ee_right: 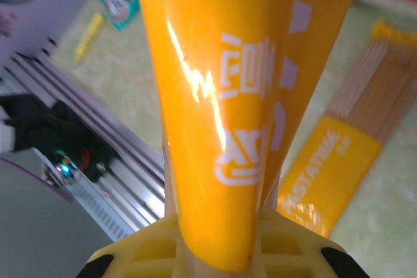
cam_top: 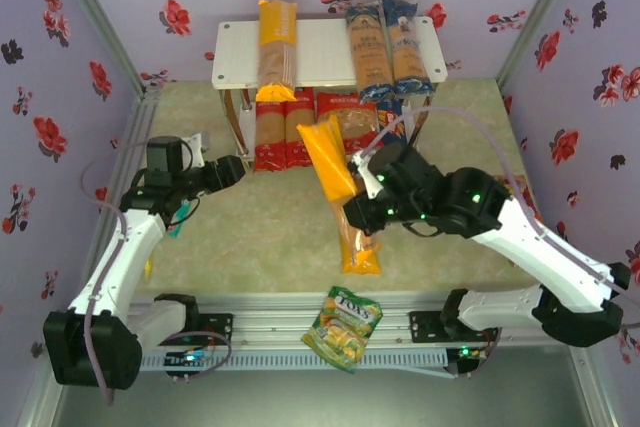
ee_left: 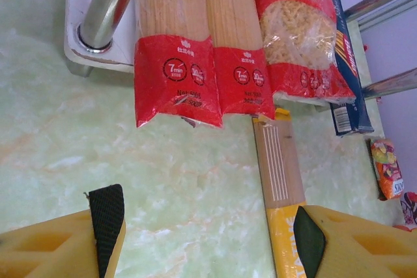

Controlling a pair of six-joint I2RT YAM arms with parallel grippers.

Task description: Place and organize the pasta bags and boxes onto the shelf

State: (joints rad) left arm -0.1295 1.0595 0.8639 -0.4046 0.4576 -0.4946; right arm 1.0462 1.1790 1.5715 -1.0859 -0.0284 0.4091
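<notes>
Gripped yellow spaghetti bag w/ rt claw, tilted, in front of shelf; second yellow pack flat on table nearby. Held lt claw wide, empty, near shelf's left leg. Seen on top board: another yellow bag, two dark-blue bags. Lower tier: two red spaghetti bags, red short-pasta bag, dark-blue box.

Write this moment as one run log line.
left gripper: open, empty | right gripper: shut on yellow bag | shelf: partly filled

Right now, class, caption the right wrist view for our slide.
Right gripper shut on a yellow spaghetti bag, another yellow pack lying on the table.
</notes>
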